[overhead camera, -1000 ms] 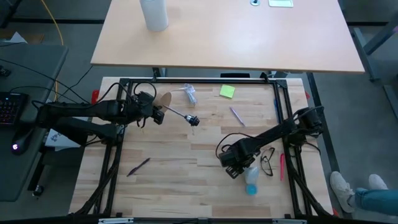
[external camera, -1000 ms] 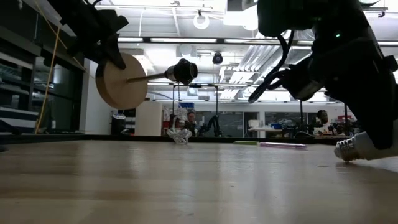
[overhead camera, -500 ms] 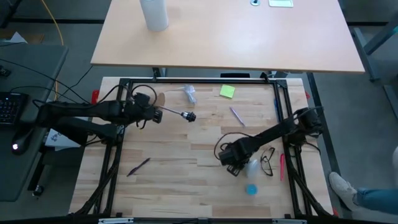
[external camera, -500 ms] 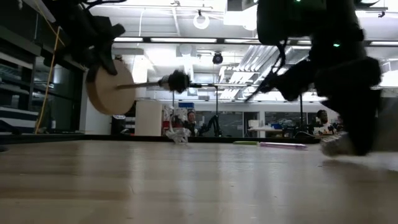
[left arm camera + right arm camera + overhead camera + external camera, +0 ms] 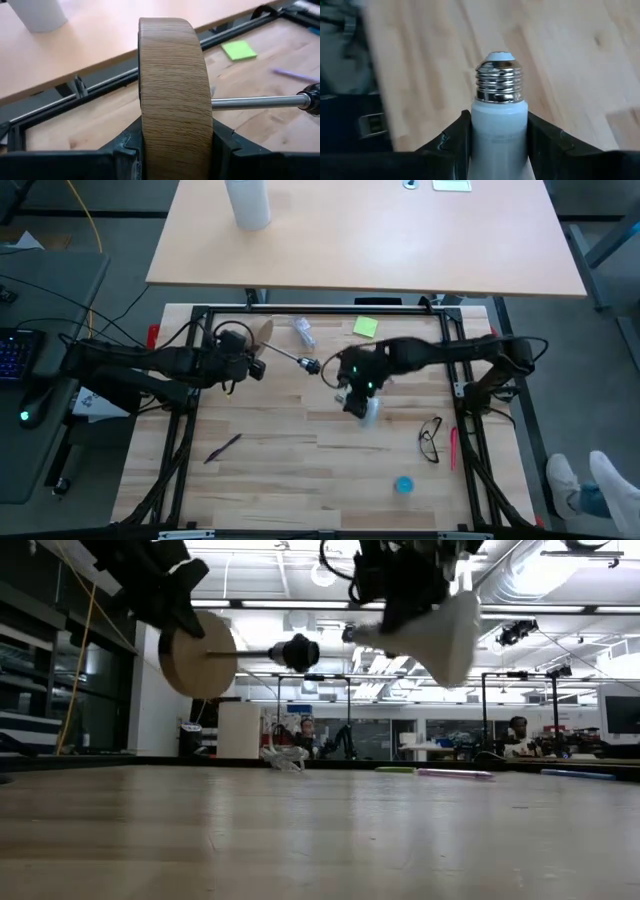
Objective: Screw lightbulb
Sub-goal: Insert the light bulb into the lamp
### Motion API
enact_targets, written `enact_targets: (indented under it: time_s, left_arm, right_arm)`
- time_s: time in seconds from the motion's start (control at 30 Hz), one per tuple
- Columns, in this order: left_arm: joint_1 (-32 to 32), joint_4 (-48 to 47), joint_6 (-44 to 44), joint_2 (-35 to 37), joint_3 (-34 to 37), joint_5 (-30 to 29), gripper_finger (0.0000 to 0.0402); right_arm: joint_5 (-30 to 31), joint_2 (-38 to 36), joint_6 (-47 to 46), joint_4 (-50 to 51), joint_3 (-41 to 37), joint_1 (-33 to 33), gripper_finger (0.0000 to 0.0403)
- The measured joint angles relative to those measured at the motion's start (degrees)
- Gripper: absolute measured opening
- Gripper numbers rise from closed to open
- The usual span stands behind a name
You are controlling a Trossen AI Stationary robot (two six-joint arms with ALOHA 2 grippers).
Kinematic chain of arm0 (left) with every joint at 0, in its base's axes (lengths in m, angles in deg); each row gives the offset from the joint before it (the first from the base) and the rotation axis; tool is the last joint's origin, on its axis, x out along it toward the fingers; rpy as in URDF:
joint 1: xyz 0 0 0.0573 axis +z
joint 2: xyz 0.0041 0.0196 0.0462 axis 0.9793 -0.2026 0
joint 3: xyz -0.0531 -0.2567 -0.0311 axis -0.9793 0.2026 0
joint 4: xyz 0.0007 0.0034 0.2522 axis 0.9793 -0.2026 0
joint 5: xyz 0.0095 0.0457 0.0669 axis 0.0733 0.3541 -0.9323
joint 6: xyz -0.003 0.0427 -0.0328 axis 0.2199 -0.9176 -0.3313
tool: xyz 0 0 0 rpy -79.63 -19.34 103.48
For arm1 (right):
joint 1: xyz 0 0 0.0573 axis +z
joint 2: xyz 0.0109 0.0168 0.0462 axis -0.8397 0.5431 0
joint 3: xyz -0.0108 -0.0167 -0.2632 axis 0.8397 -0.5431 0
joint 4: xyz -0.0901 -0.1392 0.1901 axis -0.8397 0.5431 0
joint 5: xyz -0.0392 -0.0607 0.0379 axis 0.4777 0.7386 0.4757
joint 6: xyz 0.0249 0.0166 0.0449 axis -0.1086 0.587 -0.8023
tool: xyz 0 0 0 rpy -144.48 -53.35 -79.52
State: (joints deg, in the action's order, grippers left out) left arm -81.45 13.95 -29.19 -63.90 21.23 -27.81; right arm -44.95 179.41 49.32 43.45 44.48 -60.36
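Observation:
A round wooden disc (image 5: 262, 333) carries a thin metal rod that ends in a black socket (image 5: 310, 366). My left gripper (image 5: 250, 364) is shut on the disc at the table's far left. In the low view the disc (image 5: 197, 653) stands on edge in the air and the socket (image 5: 298, 652) points toward the table's right. My right gripper (image 5: 352, 385) is shut on the white lightbulb (image 5: 371, 411) just right of the socket. In the low view the lightbulb (image 5: 445, 635) hangs high above the table, its narrow end toward the socket. My left gripper pinches the disc between its two fingers (image 5: 125, 145), one on each flat face, at the disc's rim (image 5: 175, 115). The disc is lifted clear and stands on edge, its rod (image 5: 255, 102) level. My right gripper pinches the lightbulb's pale neck (image 5: 498, 125) between its two fingers (image 5: 455, 137). The silver screw base (image 5: 500, 80) sticks out past the fingertips. The lightbulb is lifted clear of the table and tilted, globe lowest.
On the table lie glasses (image 5: 430, 438), a blue cap (image 5: 403, 484), a red pen (image 5: 453, 448), a purple pen (image 5: 381, 366), a green note (image 5: 365, 327), crumpled plastic (image 5: 304, 332) and a dark pen (image 5: 223, 447). A white cylinder (image 5: 247, 202) stands on the far table.
My right gripper has lifted the lightbulb off the table near the right front and carried it up and toward the far left, close to the socket. The blue cap has stayed on the table. The disc in my left gripper has rocked a little and the rod is level again.

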Motion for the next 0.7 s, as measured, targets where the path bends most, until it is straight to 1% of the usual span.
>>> enact_targets:
  time_s: [0.07, 0.2, 0.3, 0.4, 0.5, 0.63, 0.7]
  left_arm:
    - [-0.9, 0.9, -2.9, 0.0, -0.8, -1.5, 0.0114]
    - [-3.1, 1.3, -10.2, 0.1, -3.0, -4.4, 0.0114]
    - [-4.7, 1.1, -14.8, 1.3, -4.2, -4.6, 0.0114]
    - [-5.6, 1.2, -15.4, 3.4, -5.4, -4.8, 0.0114]
    - [-6.3, 1.3, -15.6, 5.6, -6.0, -6.0, 0.0114]
    - [-6.5, 1.3, -17.9, 7.3, -6.3, -5.9, 0.0114]
    - [-6.5, 1.5, -18.1, 7.5, -6.3, -5.7, 0.0114]
  right_arm:
    - [-5.0, -0.1, 1.4, -1.8, 1.0, -2.0, 0.0144]
    - [-17.8, -0.1, 2.8, -8.3, 1.0, -5.3, 0.0144]
    - [-23.7, -0.1, 2.9, -11.6, 1.0, -7.4, 0.0144]
    - [-26.4, -0.1, 2.8, -13.2, 1.0, -9.3, 0.0144]
    - [-26.8, -0.1, 2.9, -14.2, 1.0, -10.4, 0.0144]
    - [-29.2, -0.1, 2.2, -16.9, 1.0, -11.3, 0.0144]
    - [-29.3, -0.1, 0.9, -17.9, 1.0, -11.6, 0.0144]
